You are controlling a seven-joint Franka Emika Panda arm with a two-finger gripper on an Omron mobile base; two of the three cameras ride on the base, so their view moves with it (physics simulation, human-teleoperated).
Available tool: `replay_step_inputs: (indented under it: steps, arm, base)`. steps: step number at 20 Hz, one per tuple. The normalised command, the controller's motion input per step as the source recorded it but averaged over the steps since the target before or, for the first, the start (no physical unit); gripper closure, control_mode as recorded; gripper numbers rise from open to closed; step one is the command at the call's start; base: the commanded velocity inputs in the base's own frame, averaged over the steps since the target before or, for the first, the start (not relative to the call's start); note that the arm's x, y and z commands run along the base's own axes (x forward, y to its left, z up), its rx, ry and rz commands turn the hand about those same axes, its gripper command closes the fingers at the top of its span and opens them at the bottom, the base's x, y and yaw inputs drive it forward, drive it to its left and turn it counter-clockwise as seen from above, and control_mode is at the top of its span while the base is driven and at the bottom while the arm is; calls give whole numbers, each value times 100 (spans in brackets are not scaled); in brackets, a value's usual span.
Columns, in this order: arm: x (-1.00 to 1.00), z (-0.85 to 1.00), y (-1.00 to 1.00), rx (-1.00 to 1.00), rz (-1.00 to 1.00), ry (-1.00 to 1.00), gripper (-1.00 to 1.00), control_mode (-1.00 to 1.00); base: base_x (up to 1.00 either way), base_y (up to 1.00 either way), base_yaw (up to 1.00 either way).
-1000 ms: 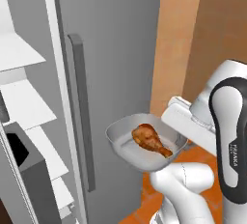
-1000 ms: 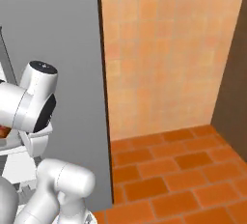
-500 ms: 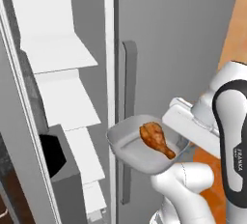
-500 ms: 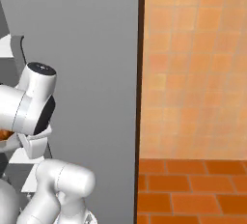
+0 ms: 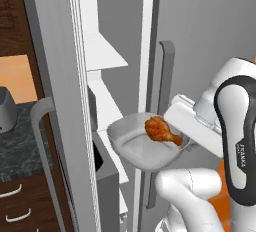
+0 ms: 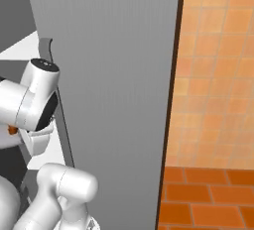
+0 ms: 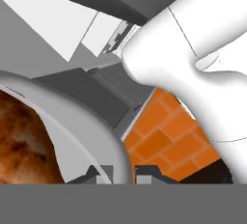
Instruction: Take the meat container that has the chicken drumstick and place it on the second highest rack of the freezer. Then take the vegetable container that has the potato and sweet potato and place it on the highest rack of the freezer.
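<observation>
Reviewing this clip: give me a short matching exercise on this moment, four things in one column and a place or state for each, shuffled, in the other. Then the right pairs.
Things:
1. browned chicken drumstick
2. shallow grey meat container
3. robot's tool
4. tall grey freezer door with a bar handle

Places or states:
A. swung open, white shelves showing behind it
B. shut on the container's rim
C. lying inside the container
D. held up in front of the freezer's white shelves

Pairs: 1-C, 2-D, 3-B, 4-A
</observation>
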Motion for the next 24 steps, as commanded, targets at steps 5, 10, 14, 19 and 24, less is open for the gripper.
replay_step_inputs:
  steps: [5, 10, 14, 19, 24]
  arm:
    - [89, 15, 20, 6, -10, 0, 100, -100]
    - [63, -4, 51, 0, -19, -6, 100, -100]
    - [63, -15, 29, -2, -22, -17, 100, -100]
    - [50, -19, 48, -8, -17, -12, 100, -100]
    - [76, -22, 29, -7, -16, 0, 100, -100]
  base:
    - [0, 0, 0]
    - [0, 0, 0]
    - [0, 0, 0]
    - [0, 0, 0]
    - [0, 0, 0]
